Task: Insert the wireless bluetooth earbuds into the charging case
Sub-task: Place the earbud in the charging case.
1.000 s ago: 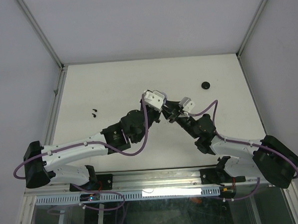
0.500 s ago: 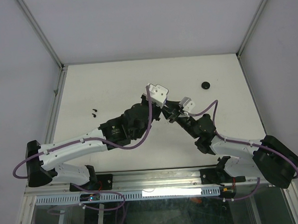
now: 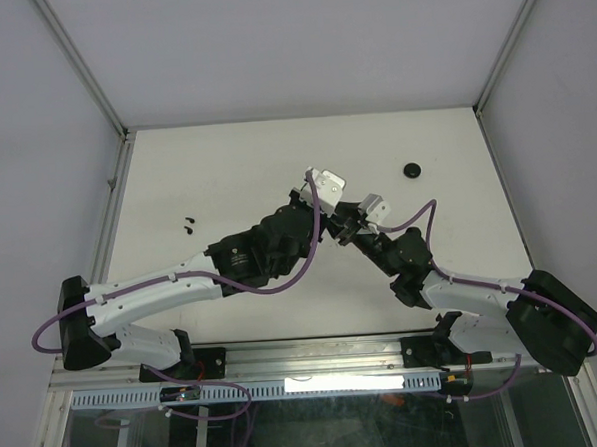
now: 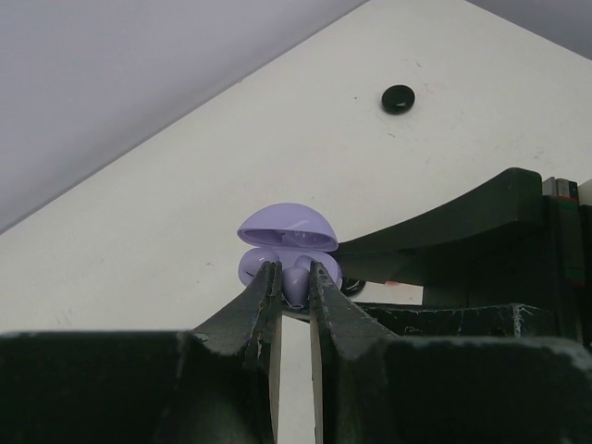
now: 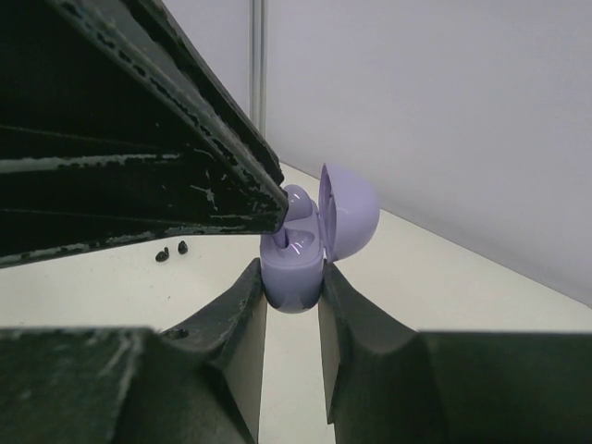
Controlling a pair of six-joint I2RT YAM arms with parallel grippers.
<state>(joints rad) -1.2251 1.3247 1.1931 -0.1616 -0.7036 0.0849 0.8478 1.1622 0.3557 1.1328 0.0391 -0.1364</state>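
Note:
The lilac charging case (image 5: 292, 277) is upright with its lid (image 5: 351, 211) swung open, and my right gripper (image 5: 293, 270) is shut on its base. My left gripper (image 4: 295, 270) is shut on a lilac earbud (image 4: 296, 283), held at the case's open mouth (image 4: 277, 264). In the right wrist view the earbud (image 5: 294, 203) sits at the tip of the left fingers, with its stem down inside the case. From above, both grippers meet mid-table, left gripper (image 3: 328, 214) against right gripper (image 3: 345, 231); the case is hidden there.
A small round black thing (image 3: 412, 169) lies on the white table toward the back right, also seen in the left wrist view (image 4: 398, 98). Two tiny black bits (image 3: 189, 227) lie at the left. Grey walls and metal posts border the table (image 3: 206, 168).
My left arm has turned its gripper a little, keeping the earbud at the case. The right arm and the case have held still.

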